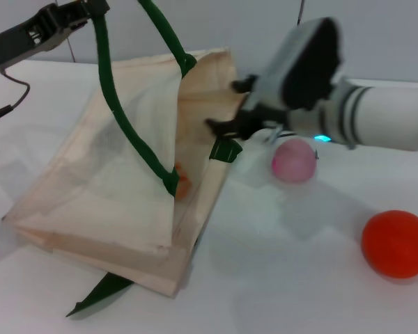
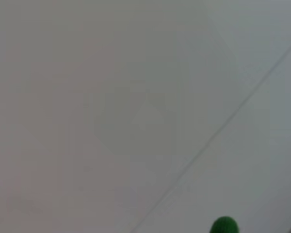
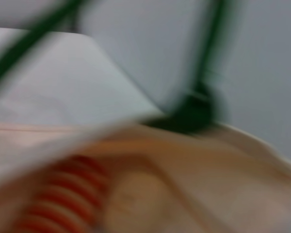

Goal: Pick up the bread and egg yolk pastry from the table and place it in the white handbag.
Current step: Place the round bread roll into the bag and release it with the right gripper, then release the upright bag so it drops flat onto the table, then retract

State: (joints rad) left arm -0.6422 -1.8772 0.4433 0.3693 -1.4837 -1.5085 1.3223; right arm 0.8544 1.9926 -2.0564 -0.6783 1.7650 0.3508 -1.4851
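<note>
bread (image 3: 58, 196): 1, pastry (image 3: 131, 199): 1 | both inside handbag (image 1: 125, 174) | right claw (image 1: 226, 125) at rim

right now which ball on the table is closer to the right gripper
The pink ball. It sits just beside the right gripper at the bag's mouth, while the orange ball lies farther off, toward the table's near right.

Head view looks forward and down from above, taking in the white bench (image 1: 279, 278), the white handbag (image 1: 111, 195) on its left part and both arms. Left wrist view faces a plain grey-white surface, only a bit of green strap (image 2: 224, 225) at its edge. Right wrist view sits very near the handbag's mouth, looking inside at the bread (image 3: 58, 199). Head and right wrist views share the handbag opening and green strap.
</note>
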